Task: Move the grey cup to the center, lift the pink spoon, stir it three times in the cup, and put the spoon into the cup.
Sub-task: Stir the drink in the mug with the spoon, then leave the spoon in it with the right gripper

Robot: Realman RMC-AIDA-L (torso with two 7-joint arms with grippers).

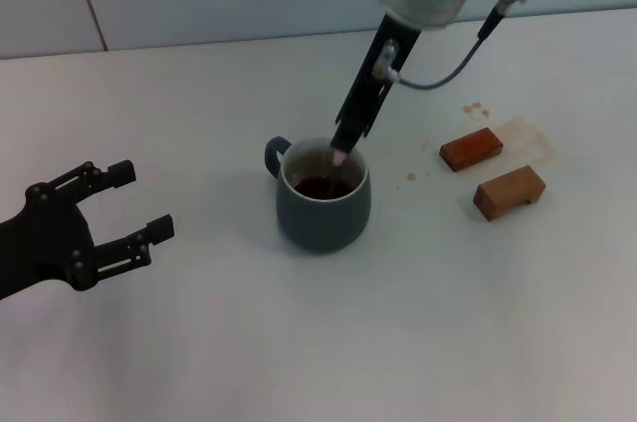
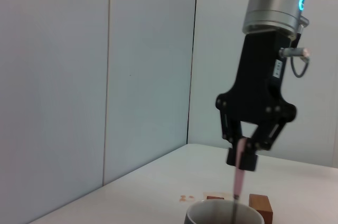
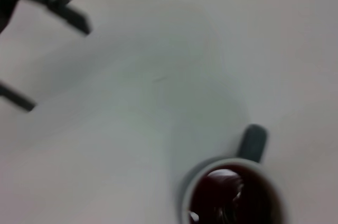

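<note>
jaws of right gripper (image 1: 343,149) pinch pink spoon (image 2: 240,174) over grey cup (image 1: 323,205).

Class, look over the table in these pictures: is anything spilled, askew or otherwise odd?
Yes: brownish stains mark the white table around the two brown blocks, right of the grey cup. They look like spilled drops.

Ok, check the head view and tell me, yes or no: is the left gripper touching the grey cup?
No: the left gripper hangs open, well off to the cup's left over bare table, while the right gripper holds the pink spoon over the grey cup.
</note>
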